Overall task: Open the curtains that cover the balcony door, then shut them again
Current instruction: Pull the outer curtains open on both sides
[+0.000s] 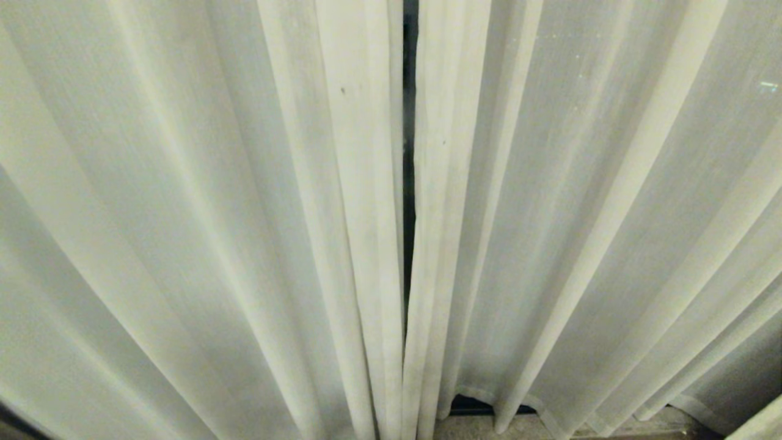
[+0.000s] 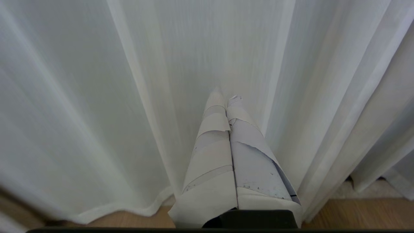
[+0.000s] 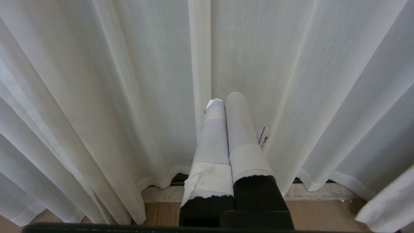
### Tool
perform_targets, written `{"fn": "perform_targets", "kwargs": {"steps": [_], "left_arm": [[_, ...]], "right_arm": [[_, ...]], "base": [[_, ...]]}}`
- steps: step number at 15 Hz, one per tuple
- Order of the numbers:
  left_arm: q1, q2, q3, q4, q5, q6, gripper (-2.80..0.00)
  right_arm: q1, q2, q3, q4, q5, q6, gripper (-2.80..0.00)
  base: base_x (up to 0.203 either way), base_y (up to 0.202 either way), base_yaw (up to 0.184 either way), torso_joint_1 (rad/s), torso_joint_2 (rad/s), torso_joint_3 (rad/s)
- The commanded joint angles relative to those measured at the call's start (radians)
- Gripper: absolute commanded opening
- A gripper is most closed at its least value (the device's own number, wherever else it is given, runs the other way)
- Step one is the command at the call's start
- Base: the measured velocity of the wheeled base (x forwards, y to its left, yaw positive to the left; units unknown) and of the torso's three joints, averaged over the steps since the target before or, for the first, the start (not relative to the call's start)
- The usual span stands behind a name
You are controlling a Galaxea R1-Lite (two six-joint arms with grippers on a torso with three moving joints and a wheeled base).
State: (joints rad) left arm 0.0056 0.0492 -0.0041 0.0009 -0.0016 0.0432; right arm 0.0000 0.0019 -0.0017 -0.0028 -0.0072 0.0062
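Note:
Two cream pleated curtains hang drawn together and fill the head view, the left panel and the right panel. Between their hemmed edges a thin dark slit shows the balcony door; the rest of it is hidden. Neither arm appears in the head view. In the left wrist view my left gripper, its fingers wrapped in white tape, is shut on nothing and points at the curtain fabric near its hem. My right gripper is likewise shut and empty, pointing at a curtain fold close to the floor.
A wooden floor runs under the curtain hems. A pale stone threshold with the dark door track behind it lies below the curtains in the right wrist view. The threshold also shows at the bottom of the head view.

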Motion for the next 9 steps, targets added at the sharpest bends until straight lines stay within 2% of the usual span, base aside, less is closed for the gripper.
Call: {"fn": "perform_targets", "kwargs": {"steps": [1,9], "left_arm": [[-0.004,-0.049,0.004,0.001,0.0,0.0,-2.8],[-0.005,-0.049,0.004,0.001,0.0,0.0,-2.8]], "right_arm": [[0.0,0.0,0.0,0.0,0.0,0.001,-2.8],[0.0,0.0,0.0,0.0,0.0,0.0,-2.8]], "base": [[0.0,0.0,0.0,0.0,0.0,0.0],[0.0,0.0,0.0,0.0,0.0,0.0]]}}
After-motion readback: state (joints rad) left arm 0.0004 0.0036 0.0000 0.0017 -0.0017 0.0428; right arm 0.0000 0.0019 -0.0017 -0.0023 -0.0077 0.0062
